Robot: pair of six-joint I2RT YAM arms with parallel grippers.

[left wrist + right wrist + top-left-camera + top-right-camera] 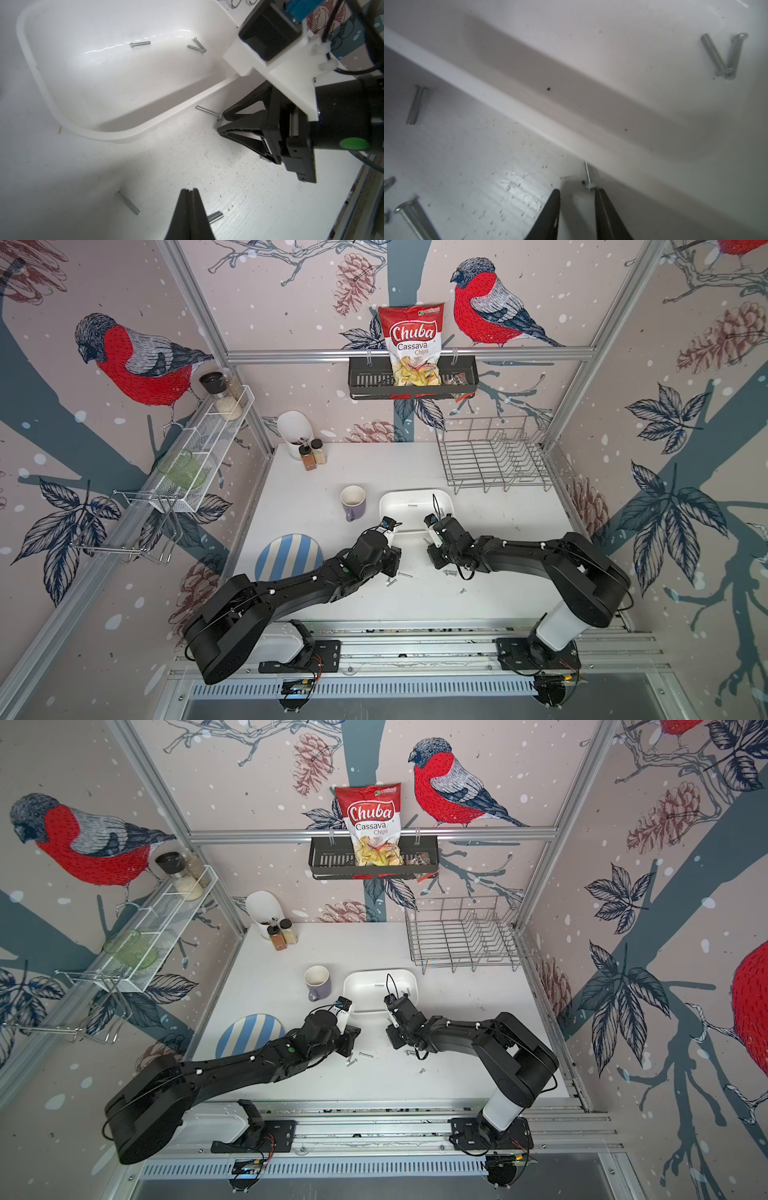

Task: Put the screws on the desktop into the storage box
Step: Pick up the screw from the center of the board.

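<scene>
left gripper [188,190]: fingers [180,209] pressed flat together, only a hairline slit, nothing between them. Tips sit low over the desktop [519,526].
- striped plate [289,556] and purple mug [353,502] are out to the left of these fingers, well apart from them
- loose screw [127,202] lies on the desktop to one side of the tips, near but not touching
- half-hidden screw [215,217] pokes out from behind a finger on the opposite side; can't tell if it touches

storage box [407,519]: on the desktop ahead of both sets of fingertips, near rim facing them, neither gripper over it. Inside are a single screw [140,44] and a V pair [196,45], the two touching at one end. The pair also shows in the right wrist view.

right gripper [577,189]: jaws partly apart, gap empty, nothing held.
- near screw [588,176] lies flat just ahead of one fingertip [599,192], outside the gap, head right at that tip
- its shank points away from the fingers and reaches the box's near rim; can't tell if it touches the rim
- further screws [417,105] lie on the desktop out past the other finger, well clear of it
- small screw [462,591] sits back behind these fingers toward the arm's base, seen in both top views
</scene>
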